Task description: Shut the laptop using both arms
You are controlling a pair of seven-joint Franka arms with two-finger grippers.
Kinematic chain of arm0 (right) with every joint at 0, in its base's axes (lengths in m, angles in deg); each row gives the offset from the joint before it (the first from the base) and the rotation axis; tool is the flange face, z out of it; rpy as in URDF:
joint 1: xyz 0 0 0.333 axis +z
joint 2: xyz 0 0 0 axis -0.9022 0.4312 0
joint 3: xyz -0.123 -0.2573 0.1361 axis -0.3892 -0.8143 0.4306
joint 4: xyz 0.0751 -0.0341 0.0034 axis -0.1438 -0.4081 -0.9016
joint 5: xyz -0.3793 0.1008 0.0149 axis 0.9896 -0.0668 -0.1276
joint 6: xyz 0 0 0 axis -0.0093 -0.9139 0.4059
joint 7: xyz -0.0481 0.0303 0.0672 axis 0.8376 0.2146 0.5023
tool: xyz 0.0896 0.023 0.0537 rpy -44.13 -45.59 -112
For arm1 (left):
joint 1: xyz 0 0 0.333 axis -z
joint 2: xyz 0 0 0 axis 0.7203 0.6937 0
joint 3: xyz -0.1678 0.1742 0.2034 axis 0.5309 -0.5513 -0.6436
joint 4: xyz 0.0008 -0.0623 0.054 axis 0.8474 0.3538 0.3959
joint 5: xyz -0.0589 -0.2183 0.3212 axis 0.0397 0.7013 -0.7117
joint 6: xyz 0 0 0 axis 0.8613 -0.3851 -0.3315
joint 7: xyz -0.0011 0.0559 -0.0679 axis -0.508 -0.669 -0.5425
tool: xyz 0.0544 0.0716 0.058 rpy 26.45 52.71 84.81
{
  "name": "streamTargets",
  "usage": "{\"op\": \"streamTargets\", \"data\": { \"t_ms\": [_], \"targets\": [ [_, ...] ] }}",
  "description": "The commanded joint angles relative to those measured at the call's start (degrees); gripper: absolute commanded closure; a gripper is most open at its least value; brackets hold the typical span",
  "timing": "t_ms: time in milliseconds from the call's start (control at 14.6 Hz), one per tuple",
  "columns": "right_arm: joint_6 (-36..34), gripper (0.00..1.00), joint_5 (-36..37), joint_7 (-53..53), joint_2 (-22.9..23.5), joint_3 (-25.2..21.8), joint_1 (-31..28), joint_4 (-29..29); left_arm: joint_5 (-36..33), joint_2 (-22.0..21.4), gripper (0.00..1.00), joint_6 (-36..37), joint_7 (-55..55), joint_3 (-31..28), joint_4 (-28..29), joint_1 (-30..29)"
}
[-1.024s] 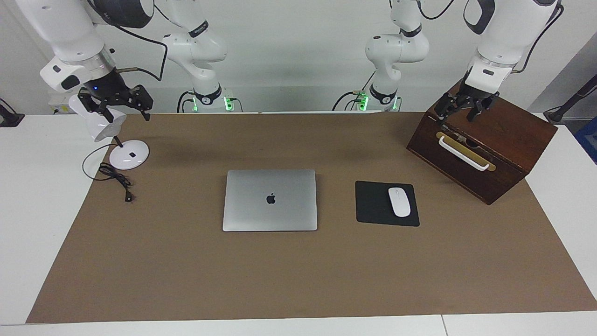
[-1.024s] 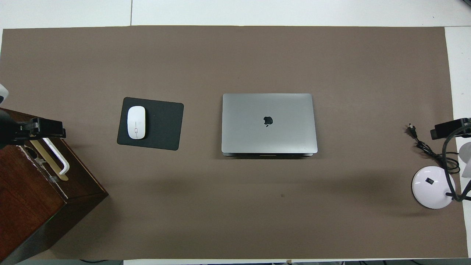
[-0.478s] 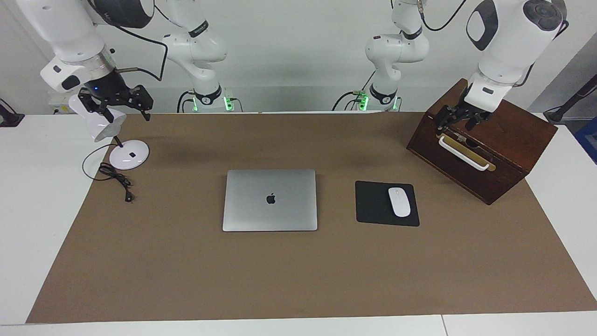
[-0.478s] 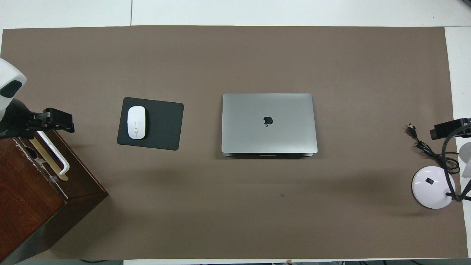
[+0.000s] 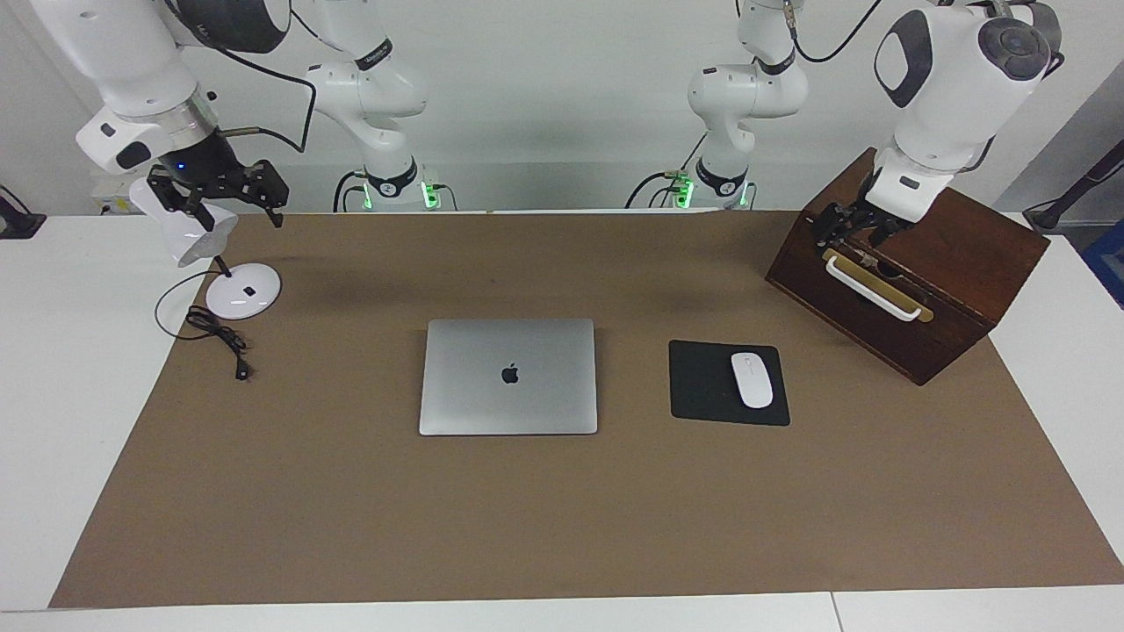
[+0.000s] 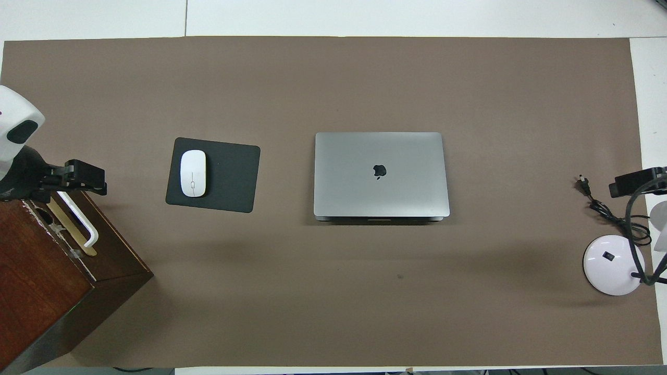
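While the laptop (image 5: 508, 376) lies flat with its lid down and the dark logo facing up, it sits at the middle of the brown mat (image 5: 562, 527) that covers the tabletop (image 5: 53, 421), and neither arm touches it. Beside it, toward the left arm's end, a black mousepad (image 5: 702, 382) carries a white mouse (image 5: 752, 379); the two lie apart from the laptop.

The left claw (image 5: 850, 230) hangs over the top front edge of a dark wooden box (image 5: 957, 263), just above the box's white handle (image 5: 874, 288). Its fingers stand apart and hold nothing. The box stands at the left arm's end of the tabletop, turned at an angle and nearer to the robots than the mousepad.

The right claw (image 5: 219, 195) is raised over the right arm's end of the tabletop, just beside the shade of a white desk lamp (image 5: 189, 230). Its fingers are spread wide and empty. The lamp's round base (image 5: 243, 290) rests at the edge of the mat, and its black cable (image 5: 215, 338) trails from there across the mat, ending in a plug that lies farther from the robots than the base.

In the overhead view only the tip of the right claw shows at the frame's edge.
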Motion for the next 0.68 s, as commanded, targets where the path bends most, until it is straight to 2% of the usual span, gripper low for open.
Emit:
{"op": "streamTargets", "data": {
  "t_ms": [0, 410, 614],
  "targets": [
    [1.5, 0.0, -0.7, 1.3, -1.1, 0.2, 0.0, -1.5, 0.4, -0.1, 0.0, 0.9, -3.4, 0.4, 0.2, -1.4],
    [1.6, 0.0, -0.7, 1.3, -1.0, 0.2, 0.0, -1.6, 0.4, -0.6, 0.0, -0.1, -3.9, 0.3, 0.0, -1.4],
    [1.6, 0.0, -0.7, 1.3, -1.0, 0.2, 0.0, -1.6, 0.2, -0.3, 0.0, -4.8, -7.6, 0.7, 0.0, -1.5]
  ]
}}
